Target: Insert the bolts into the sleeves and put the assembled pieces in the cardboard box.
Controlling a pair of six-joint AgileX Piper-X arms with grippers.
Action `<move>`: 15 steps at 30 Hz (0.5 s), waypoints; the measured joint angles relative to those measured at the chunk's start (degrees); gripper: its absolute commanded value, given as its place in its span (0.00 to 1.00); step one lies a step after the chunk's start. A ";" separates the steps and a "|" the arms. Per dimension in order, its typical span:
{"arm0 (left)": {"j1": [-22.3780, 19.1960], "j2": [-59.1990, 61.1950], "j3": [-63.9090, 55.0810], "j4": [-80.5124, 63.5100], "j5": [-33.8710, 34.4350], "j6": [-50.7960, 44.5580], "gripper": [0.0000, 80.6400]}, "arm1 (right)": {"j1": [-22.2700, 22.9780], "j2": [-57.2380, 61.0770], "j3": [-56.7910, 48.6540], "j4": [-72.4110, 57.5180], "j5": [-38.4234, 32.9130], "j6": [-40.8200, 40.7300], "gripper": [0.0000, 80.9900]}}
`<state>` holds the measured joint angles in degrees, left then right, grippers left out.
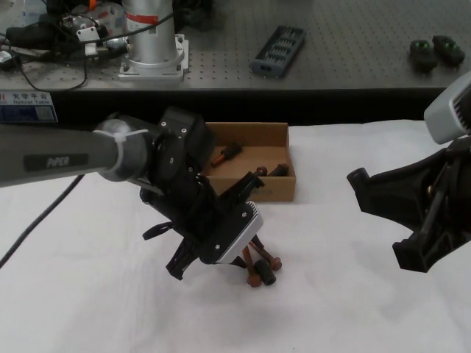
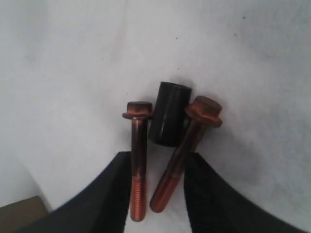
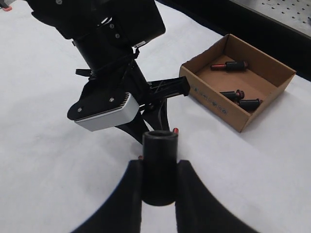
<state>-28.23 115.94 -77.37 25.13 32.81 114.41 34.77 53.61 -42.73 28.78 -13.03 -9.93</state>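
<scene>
The left hand (image 2: 159, 162) is spread, its fingers (image 2: 114, 194) either side of the shanks of a bolt (image 2: 138, 155) and a second bolt (image 2: 182, 155). Both lie on the white worktop (image 2: 63, 73), with a loose sleeve (image 2: 169, 114) just beside their heads. The right hand (image 3: 159, 167), well apart, is clamped on a black sleeve (image 3: 159, 145). Beyond the left hand, the box (image 3: 218, 109) holds three assembled pieces (image 3: 228, 64). The left arm's camera housing (image 1: 239, 232) hides part of the bolts from above. A printed label (image 1: 28, 105), too small to read, is fixed to the rear worktop's edge, and a bit case (image 1: 278, 50) lies on that worktop.
</scene>
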 measured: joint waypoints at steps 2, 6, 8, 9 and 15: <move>-0.05 0.65 -0.73 0.37 0.00 0.00 0.34 | 0.00 0.00 0.00 0.00 0.00 0.00 0.02; -0.29 0.80 -1.35 2.33 0.00 0.00 0.34 | 0.00 0.00 0.00 0.00 0.00 0.00 0.02; -0.29 1.26 -1.50 3.46 0.33 0.00 0.34 | 0.00 0.00 0.00 0.00 0.00 0.00 0.02; -0.29 1.26 -1.50 3.48 0.36 0.00 0.34 | 0.00 0.00 0.00 0.00 0.00 0.00 0.02; -0.43 2.20 -1.50 3.71 0.87 0.00 0.33 | 0.00 0.00 0.00 0.00 0.00 0.00 0.02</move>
<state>-28.66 118.14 -78.87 28.84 33.68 114.41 34.77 53.61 -42.73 28.78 -13.03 -9.93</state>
